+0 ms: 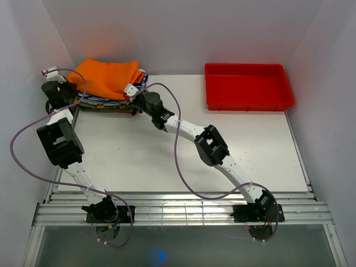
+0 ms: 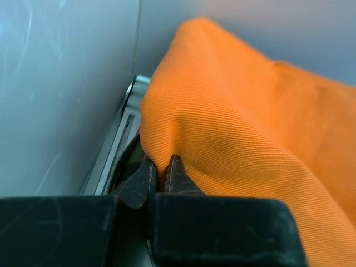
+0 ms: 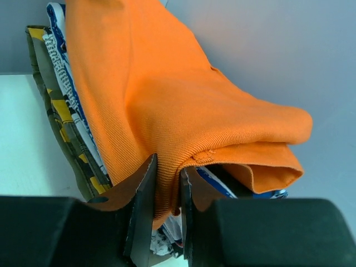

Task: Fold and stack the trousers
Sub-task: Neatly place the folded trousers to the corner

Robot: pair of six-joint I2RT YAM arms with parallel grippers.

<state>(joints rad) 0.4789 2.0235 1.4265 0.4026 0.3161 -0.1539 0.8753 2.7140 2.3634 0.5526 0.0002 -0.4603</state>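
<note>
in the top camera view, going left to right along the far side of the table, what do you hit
left gripper → orange trousers → right gripper → red tray. The patterned clothes lie under the trousers, so they have no place of their own in the order.

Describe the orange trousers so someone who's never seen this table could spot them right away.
At the far left corner of the white table, away from the red tray, sits a pile of patterned folded clothes. The trousers lie on top: the only plain bright-orange cloth.
</note>
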